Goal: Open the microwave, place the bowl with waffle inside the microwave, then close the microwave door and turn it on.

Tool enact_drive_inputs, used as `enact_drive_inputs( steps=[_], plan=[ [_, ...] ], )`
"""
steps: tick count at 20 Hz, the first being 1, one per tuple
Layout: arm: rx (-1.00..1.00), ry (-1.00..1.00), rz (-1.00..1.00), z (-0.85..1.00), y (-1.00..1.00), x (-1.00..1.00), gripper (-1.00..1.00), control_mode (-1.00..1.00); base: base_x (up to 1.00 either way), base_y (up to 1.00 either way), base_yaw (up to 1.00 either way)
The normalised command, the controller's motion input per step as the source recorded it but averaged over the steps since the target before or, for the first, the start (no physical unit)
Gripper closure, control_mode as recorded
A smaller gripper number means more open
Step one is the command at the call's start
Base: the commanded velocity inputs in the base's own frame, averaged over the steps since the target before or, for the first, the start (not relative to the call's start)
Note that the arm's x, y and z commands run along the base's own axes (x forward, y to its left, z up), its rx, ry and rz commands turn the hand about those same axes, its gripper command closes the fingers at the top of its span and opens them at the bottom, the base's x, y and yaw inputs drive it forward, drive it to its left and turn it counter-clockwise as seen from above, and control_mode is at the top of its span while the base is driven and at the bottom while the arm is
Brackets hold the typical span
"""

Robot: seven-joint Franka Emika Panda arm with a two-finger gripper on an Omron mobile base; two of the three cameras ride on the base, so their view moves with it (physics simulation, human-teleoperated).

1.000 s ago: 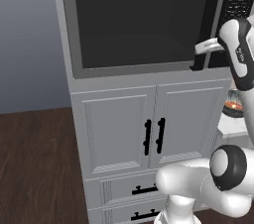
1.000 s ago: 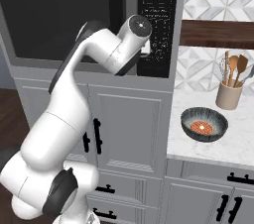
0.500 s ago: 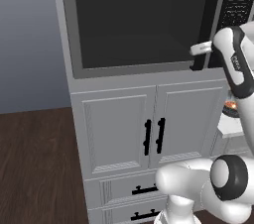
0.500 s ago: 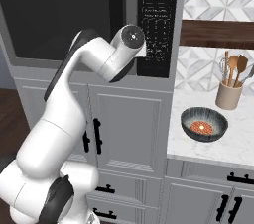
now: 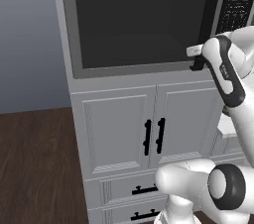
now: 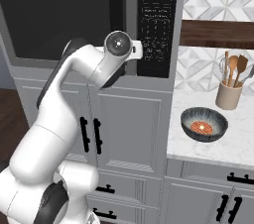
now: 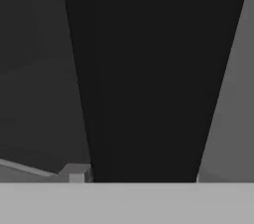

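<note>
The microwave (image 5: 144, 20) is built in above white cabinets, and its door (image 5: 139, 25) with the dark window is closed. My gripper (image 5: 198, 61) sits at the lower end of the black vertical bar handle (image 5: 211, 10). In the hand view the handle (image 7: 149, 69) looms very close, dead centre, and my fingertips are hidden, so the grip is unclear. The bowl (image 6: 218, 121) stands on the marble counter to the right of the microwave, with the waffle (image 6: 203, 127) lying in it.
The black button panel (image 6: 158, 25) lies just right of the handle. A jar of wooden utensils (image 6: 229, 94) stands behind the bowl on the counter (image 6: 198, 151). White cabinet doors (image 5: 119, 129) and drawers sit below the microwave. Dark wood floor lies to the left.
The hand has pushed in closer to the door handle and swung slightly left. The door, bowl and waffle have not moved.
</note>
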Motion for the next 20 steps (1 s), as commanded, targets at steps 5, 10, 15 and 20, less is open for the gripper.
enact_drive_inputs(
  steps=[5,10,15,20],
  plan=[
    [-0.04,0.0,-0.15,-0.62,1.0,0.24,1.0,-1.0,0.0,0.0,0.0],
    [0.0,0.08,-0.13,-0.03,1.0,-0.26,1.0,-1.0,0.0,0.0,0.0],
    [0.0,0.36,-0.01,0.3,1.0,-0.52,1.0,-1.0,0.0,0.0,0.0],
    [0.0,0.28,0.0,0.2,1.0,-0.92,1.0,-1.0,0.0,0.0,0.0]
  ],
)
